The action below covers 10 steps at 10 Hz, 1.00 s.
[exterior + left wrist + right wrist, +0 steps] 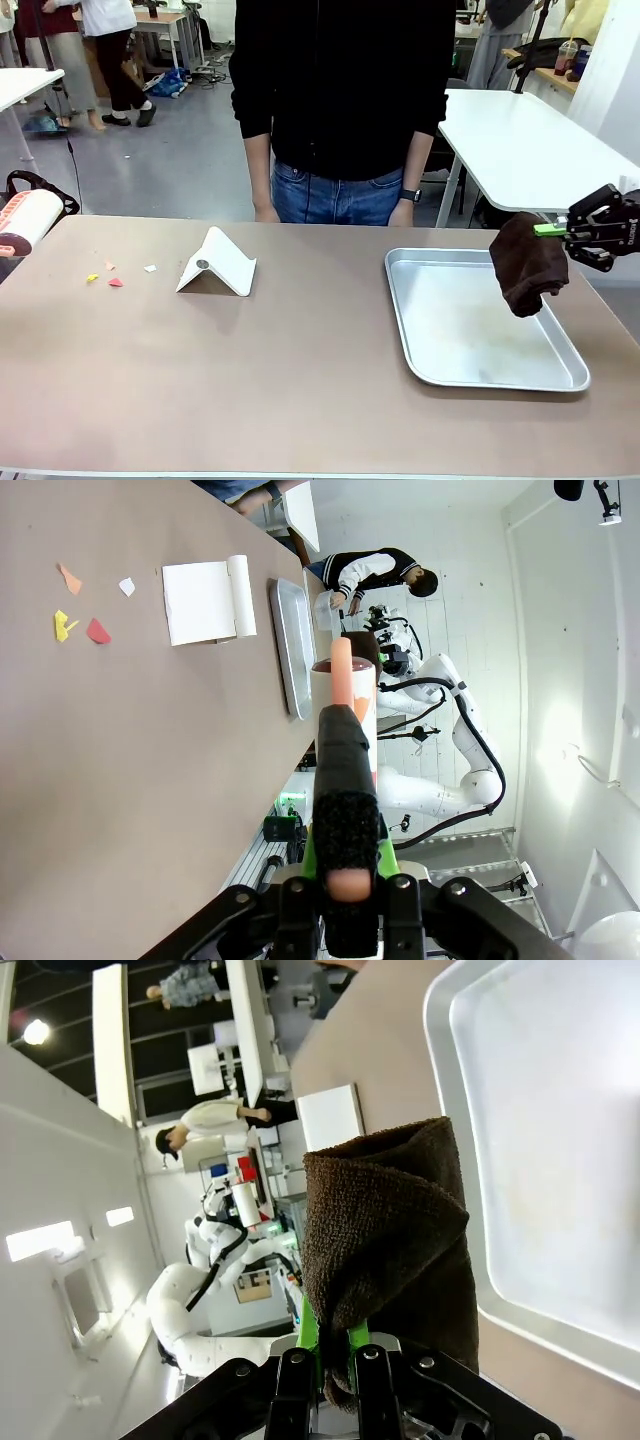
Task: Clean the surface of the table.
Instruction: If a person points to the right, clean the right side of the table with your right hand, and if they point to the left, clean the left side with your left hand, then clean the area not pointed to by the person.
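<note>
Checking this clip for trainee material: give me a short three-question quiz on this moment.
1. True or false: the right pincer is shut on a brown cloth.
2. Where do the paper scraps lie? A) on the floor B) on the table, left of the white folded stand C) on the cloth
3. Fill in: the left pincer grips a ____.
Key: 1 true; 2 B; 3 roller.

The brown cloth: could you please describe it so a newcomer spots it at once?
On the taupe table, find the metal tray on the right. Over its far right corner the right gripper pinches the hanging cloth. It alone is dark and soft; the white folded card and paper scraps lie leftward.
</note>
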{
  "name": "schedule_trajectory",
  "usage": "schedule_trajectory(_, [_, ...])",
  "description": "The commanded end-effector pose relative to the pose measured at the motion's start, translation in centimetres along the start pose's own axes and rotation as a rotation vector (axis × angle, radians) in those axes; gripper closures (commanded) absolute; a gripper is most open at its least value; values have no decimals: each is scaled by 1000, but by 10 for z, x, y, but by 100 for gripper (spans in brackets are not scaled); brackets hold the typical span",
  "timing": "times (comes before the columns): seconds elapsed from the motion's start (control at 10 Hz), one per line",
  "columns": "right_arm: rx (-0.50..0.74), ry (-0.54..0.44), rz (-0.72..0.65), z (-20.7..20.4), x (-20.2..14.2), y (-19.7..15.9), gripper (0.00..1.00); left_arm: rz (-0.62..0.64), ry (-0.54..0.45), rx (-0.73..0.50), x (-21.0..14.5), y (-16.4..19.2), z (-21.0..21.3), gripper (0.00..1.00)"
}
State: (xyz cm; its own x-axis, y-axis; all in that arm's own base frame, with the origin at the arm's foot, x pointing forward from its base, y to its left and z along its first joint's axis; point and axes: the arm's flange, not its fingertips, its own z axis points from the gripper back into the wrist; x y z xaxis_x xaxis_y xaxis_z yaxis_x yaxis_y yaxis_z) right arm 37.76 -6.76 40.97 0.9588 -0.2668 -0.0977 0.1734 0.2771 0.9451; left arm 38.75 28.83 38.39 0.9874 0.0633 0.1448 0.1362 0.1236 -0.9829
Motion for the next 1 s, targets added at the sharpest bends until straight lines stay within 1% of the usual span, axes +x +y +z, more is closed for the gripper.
schedule_trajectory(0.0, [6,13,14,2,-1,-2,88,-19,10,-12,-3,-4,0,100])
schedule_trajectory(0.9, [6,13,14,2,-1,-2,88,-19,10,-12,-3,-4,0,100])
